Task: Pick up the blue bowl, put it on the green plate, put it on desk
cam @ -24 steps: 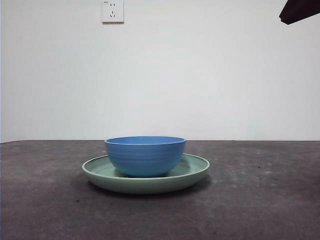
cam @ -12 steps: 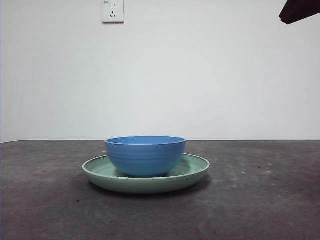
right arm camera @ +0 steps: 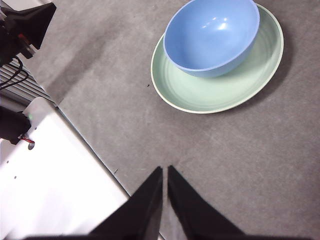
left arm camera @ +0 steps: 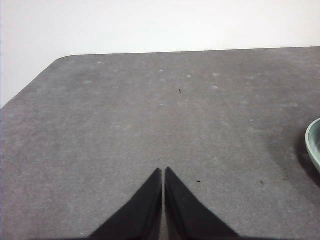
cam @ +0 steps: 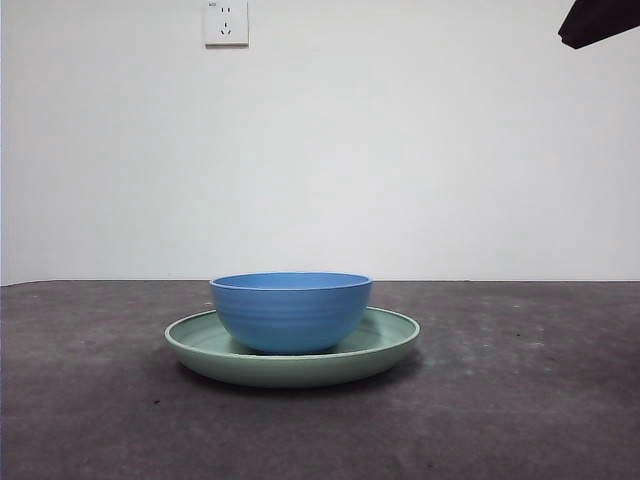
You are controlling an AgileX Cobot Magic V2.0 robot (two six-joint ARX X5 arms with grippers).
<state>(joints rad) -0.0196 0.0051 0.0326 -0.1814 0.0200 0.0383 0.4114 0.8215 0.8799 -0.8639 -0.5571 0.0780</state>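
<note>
The blue bowl (cam: 291, 310) stands upright inside the green plate (cam: 385, 345) on the desk (cam: 520, 400), in the middle of the front view. The right wrist view shows the bowl (right arm camera: 212, 35) sitting off-centre in the plate (right arm camera: 210, 92). My right gripper (right arm camera: 164, 169) is shut and empty, raised well above the desk and apart from the plate. My left gripper (left arm camera: 163, 170) is shut and empty over bare desk; only the plate's rim (left arm camera: 314, 145) shows at that picture's edge. A black arm tip (cam: 598, 20) shows in the front view's top right corner.
A white wall socket (cam: 225, 22) is on the back wall. The right wrist view shows the desk's edge with a white surface (right arm camera: 55, 185) beside it and black equipment with cables (right arm camera: 20, 30). The desk's rounded corner (left arm camera: 60, 59) shows in the left wrist view.
</note>
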